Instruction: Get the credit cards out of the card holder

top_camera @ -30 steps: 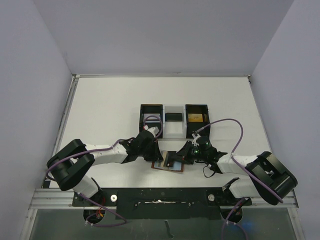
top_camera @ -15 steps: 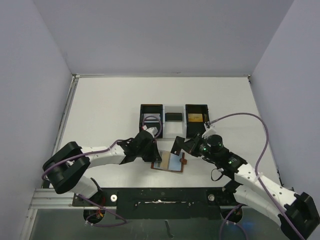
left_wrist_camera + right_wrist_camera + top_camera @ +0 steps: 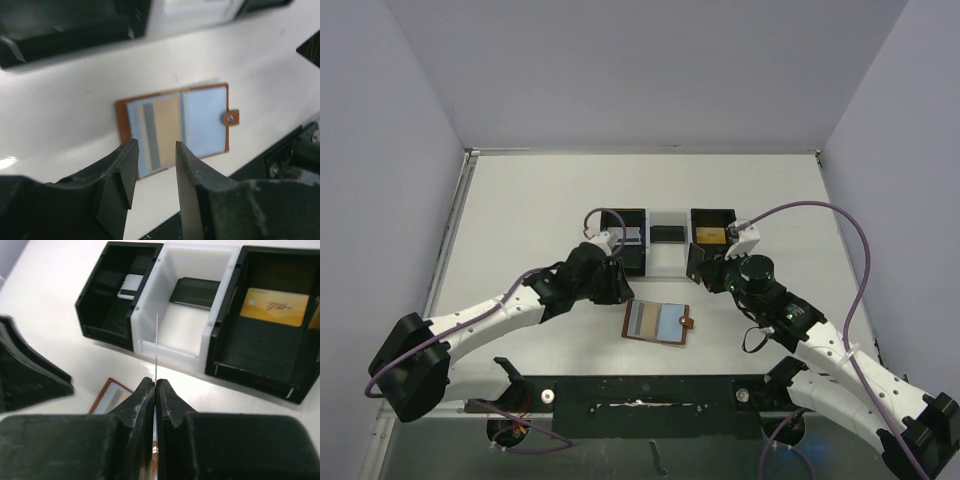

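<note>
Notably, the left wrist view alone shows the left end effector (image 3: pixel 155 150) open and empty, with the brown leather card holder (image 3: pixel 175 125) lying open at frame centre. The right wrist view alone shows the right end effector (image 3: pixel 155 385) clamping a thin card (image 3: pixel 156 340) edge-on, below a black-and-white three-compartment tray (image 3: pixel 145 300). Everything sits on a white counter (image 3: pixel 520 220) between pale grey walls (image 3: pixel 650 70).

We see a brown card holder (image 3: pixel 657 323) with blue-grey pockets and a grey-striped tan card (image 3: pixel 162 131), on a white desk (image 3: pixel 540 200). The tray (image 3: pixel 145 305) is black, white, black, with a gold card (image 3: pixel 272 306) inside; the black right tool (image 3: pixel 154 384) pinches a dark card (image 3: pixel 694 262).
</note>
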Motion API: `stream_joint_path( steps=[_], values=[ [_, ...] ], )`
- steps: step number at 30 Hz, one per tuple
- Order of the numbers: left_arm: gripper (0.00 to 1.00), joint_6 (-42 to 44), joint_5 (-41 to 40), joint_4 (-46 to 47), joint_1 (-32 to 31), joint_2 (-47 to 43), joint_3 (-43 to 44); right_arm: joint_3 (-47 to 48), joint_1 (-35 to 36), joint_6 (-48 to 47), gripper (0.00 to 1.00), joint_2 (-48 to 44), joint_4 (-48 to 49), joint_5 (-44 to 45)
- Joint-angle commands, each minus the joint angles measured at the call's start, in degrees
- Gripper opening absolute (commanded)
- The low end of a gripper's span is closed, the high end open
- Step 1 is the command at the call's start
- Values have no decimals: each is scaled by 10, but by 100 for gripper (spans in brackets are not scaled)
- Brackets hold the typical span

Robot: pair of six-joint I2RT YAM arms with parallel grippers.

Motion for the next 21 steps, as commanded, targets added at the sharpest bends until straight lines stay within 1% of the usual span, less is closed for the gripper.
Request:
stream_joint_path(
  steps=[1, 2, 4, 7, 8, 11, 13, 16, 18, 21],
  values=[
    [37, 64, -29, -108, 86, -48, 80, 51, 21, -151, 0, 32, 37, 69],
    [41, 78, -29, -124, 108, -59, 95, 58, 32, -171, 0, 36, 45, 104],
    [48, 106, -27, -148, 150, -85, 106, 53, 54, -241, 0, 43, 88, 128],
    [61, 145, -24, -168, 213, -119, 105, 37, 74, -362, 0, 67, 150, 129],
    [63, 155, -21, -173, 233, -128, 103, 39, 76, -398, 0, 79, 156, 125],
    [66, 186, -32, -182, 284, -151, 92, 65, 78, -475, 0, 119, 159, 114],
    [66, 199, -43, -175, 305, -165, 79, 80, 72, -501, 0, 150, 164, 103],
    [68, 201, -38, -133, 313, -183, 34, 102, 55, -532, 0, 197, 165, 54],
    [68, 195, -37, -112, 312, -192, 4, 118, 46, -537, 0, 222, 164, 38],
    [69, 201, -61, -109, 311, -194, 8, 128, 27, -544, 0, 252, 177, 6]
  ],
)
